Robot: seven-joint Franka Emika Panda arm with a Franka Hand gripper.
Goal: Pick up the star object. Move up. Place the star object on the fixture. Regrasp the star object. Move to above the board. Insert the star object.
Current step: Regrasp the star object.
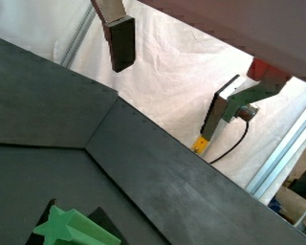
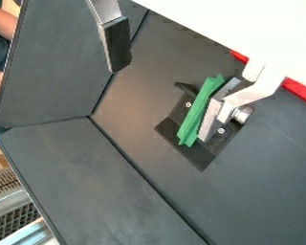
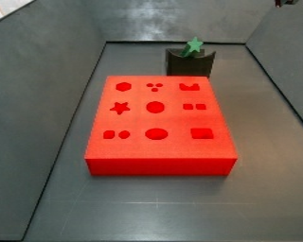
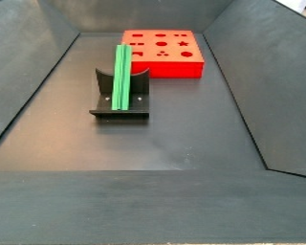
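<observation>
The star object (image 4: 120,72), a long bright-green peg, lies across the notch of the dark fixture (image 4: 120,103) in front of the red board (image 4: 166,53). Seen end-on, the star object (image 3: 193,45) sits on top of the fixture (image 3: 189,64) behind the board (image 3: 161,123). My gripper (image 2: 168,91) is open and well above the floor, with nothing between its fingers. One dark pad (image 2: 115,46) is far from the peg. The other finger (image 2: 239,96) shows beside the star object (image 2: 201,110) on the fixture (image 2: 201,151). In a wrist view the gripper (image 1: 168,96) is off to the side of the star object (image 1: 66,228).
Sloping dark grey walls (image 4: 28,86) enclose the floor on all sides. A white sheet (image 1: 182,67) hangs beyond the enclosure, with a yellow plug (image 1: 201,144) near it. A corner of the board (image 2: 296,88) shows past the fixture.
</observation>
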